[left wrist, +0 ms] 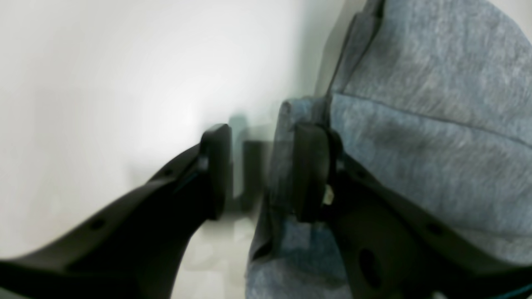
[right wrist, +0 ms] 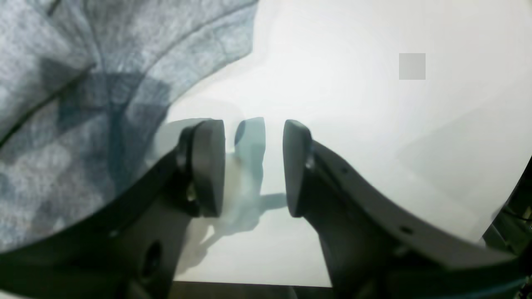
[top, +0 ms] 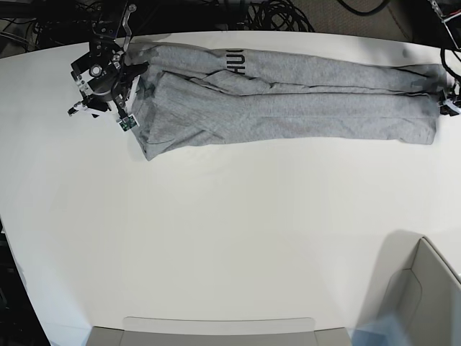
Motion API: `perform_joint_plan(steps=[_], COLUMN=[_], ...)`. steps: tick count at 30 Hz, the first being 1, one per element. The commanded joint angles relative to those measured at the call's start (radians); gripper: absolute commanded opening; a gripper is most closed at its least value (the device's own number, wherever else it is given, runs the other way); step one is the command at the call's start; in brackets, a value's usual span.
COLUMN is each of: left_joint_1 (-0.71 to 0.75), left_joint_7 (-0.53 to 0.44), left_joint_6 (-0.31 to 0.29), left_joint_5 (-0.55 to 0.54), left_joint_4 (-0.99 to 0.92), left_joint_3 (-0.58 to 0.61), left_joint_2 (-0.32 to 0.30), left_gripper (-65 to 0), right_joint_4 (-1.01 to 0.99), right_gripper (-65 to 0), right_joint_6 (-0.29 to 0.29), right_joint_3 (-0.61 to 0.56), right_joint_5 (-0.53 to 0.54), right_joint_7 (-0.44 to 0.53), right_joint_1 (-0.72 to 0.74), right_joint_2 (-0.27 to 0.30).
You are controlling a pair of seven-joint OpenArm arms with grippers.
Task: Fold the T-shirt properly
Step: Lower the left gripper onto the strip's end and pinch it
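The heather-grey T-shirt (top: pixel 288 101) lies folded into a long band across the far side of the white table (top: pixel 230 231), with black letters showing near its left part. My right gripper (top: pixel 101 108) stands at the band's left end. In the right wrist view it (right wrist: pixel 253 166) is open over bare table, with the T-shirt (right wrist: pixel 62 104) just left of its left finger. My left gripper (top: pixel 448 101) sits at the band's right end. In the left wrist view it (left wrist: pixel 262 172) is open, and a fold of the T-shirt (left wrist: pixel 415 124) lies against its right finger.
A grey open box (top: pixel 425 288) stands at the near right corner. A flat grey tray (top: pixel 216 331) lies along the near edge. Black cables (top: pixel 274 14) run behind the table's far edge.
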Motion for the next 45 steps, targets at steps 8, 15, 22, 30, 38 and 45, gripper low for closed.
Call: perform_joint_plan(steps=[8, 15, 22, 30, 38, 45], left_joint_1=[0.0, 0.046, 0.037, 0.037, -0.028, -0.034], left_joint_7=[0.035, 0.141, 0.208, 0.211, 0.326, 0.345], left_joint_6=[-0.002, -0.002, -0.002, -0.002, -0.002, -0.002], left_joint_5=[-0.01, -0.008, -0.004, -0.004, -0.008, -0.036], left_joint_4=[0.048, 0.224, 0.255, 0.253, 0.261, 0.263], left_joint_3=[-0.004, -0.004, -0.006, -0.205, -0.31, -0.305], left_joint_2=[0.038, 0.151, 0.181, 0.124, 0.072, 0.072], left_gripper=[-39.0, -40.5, -65.0, -65.0, -65.0, -65.0], right_joint_4=[0.015, 0.014, 0.014, 0.015, 0.015, 0.015], right_gripper=[-41.6, -41.6, -41.6, -41.6, -41.6, -41.6], right_joint_6=[0.015, 0.015, 0.015, 0.015, 0.015, 0.015], right_joint_3=[-0.001, -0.001, 0.0, 0.002, 0.002, 0.002], right_joint_5=[-0.001, -0.001, -0.001, -0.001, -0.001, -0.001], right_joint_7=[0.005, 0.005, 0.005, 0.005, 0.005, 0.005], right_joint_1=[0.006, 0.021, 0.021, 0.032, 0.035, 0.033], right_joint_2=[0.018, 0.021, 0.021, 0.021, 0.017, 0.014])
